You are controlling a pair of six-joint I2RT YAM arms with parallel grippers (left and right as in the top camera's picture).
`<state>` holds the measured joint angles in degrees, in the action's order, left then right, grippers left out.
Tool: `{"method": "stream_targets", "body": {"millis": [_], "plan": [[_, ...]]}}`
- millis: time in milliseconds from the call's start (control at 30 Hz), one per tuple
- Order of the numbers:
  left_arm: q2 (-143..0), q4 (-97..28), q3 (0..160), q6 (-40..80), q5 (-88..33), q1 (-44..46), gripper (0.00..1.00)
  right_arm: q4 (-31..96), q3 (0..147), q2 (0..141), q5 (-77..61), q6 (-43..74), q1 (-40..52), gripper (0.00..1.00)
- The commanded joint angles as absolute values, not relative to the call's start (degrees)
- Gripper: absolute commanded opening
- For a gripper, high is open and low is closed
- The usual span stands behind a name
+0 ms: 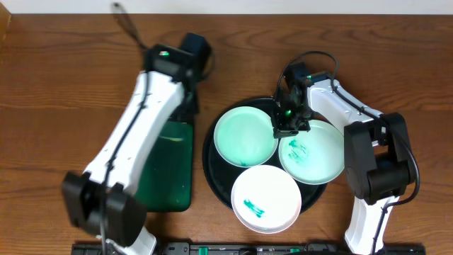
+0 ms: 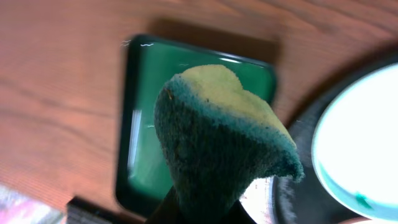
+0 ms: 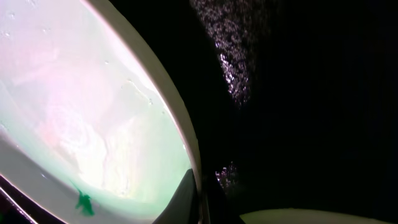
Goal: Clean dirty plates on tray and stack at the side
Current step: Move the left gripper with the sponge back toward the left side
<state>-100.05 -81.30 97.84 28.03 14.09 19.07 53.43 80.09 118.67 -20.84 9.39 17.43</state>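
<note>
Overhead, the right gripper (image 1: 287, 126) pinches the right rim of the far-left plate (image 1: 244, 136) on the tray (image 1: 208, 156); the left gripper (image 2: 202, 210) clamps a sponge (image 2: 217, 143) just left; wiping seems next, needing a steady hold.

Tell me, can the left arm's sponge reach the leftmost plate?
Probably yes. The sponge hangs over the green tray beside that plate, whose face lies bare; the right gripper only pinches its far rim.
</note>
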Motion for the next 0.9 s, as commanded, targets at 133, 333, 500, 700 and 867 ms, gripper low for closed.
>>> {"method": "stream_targets", "body": {"millis": [133,333,500,700,867], "plan": [[-99.3,-80.0,97.8,28.3,10.8,7.2,0.07,52.5,79.9,116.5,-18.7,6.1,17.0,0.01],[-99.3,-76.4,96.8,16.5,-8.3,-3.6,0.07,53.2,79.9,107.7,-18.8,5.5,17.0,0.01],[-99.3,-75.4,91.6,14.0,-9.9,-9.7,0.07,53.6,79.9,100.4,-20.0,5.5,17.3,0.01],[-99.3,-71.2,82.1,12.2,-13.1,-13.4,0.07,52.8,79.9,95.1,-20.1,5.6,20.2,0.01],[-99.3,-68.3,79.3,12.7,-13.7,-13.6,0.07,50.3,79.9,94.6,-19.3,7.3,25.8,0.01]]}}
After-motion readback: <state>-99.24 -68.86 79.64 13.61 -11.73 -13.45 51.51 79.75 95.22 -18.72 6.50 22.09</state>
